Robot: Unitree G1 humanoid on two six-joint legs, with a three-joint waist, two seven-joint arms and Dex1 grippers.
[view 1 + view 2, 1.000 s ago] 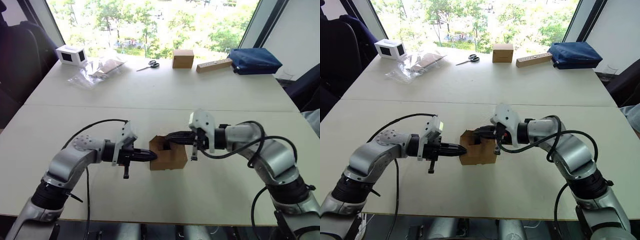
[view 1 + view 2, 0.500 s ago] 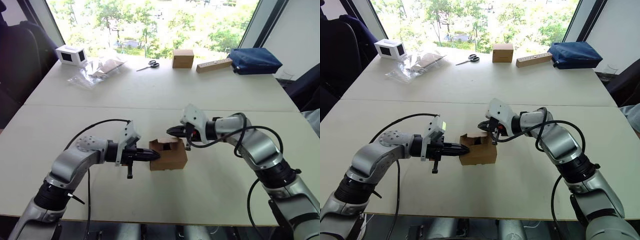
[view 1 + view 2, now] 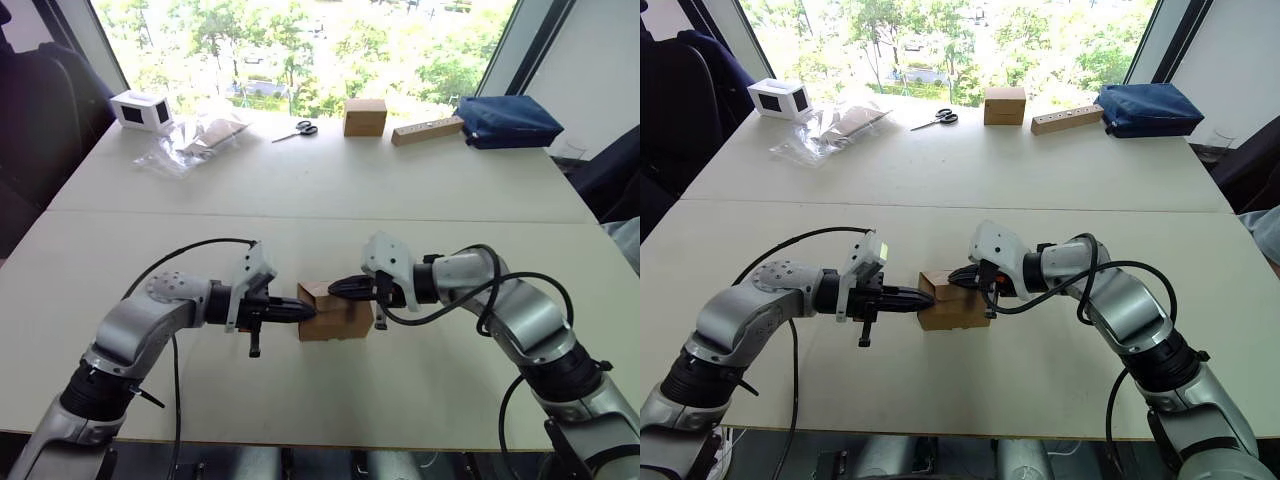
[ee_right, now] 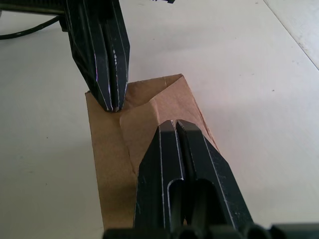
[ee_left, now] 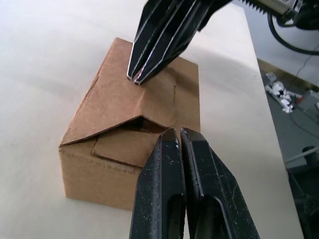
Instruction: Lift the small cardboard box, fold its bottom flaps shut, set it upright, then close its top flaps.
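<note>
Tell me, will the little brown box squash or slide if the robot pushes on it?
The small cardboard box looks like thin corrugated card, so its top flaps would probably bend under the right gripper. It seems light, so it may slide on the smooth table. It sits low and wide, so tipping looks unlikely.

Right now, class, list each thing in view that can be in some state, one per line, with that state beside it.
small cardboard box: upright on the table, top nearly closed
top flaps: folded down, one edge slightly raised
left gripper: shut, tips at the box's left edge
right gripper: shut, tips on the flaps
scissors: lying flat, blades closed
squarer brown box: closed
</note>
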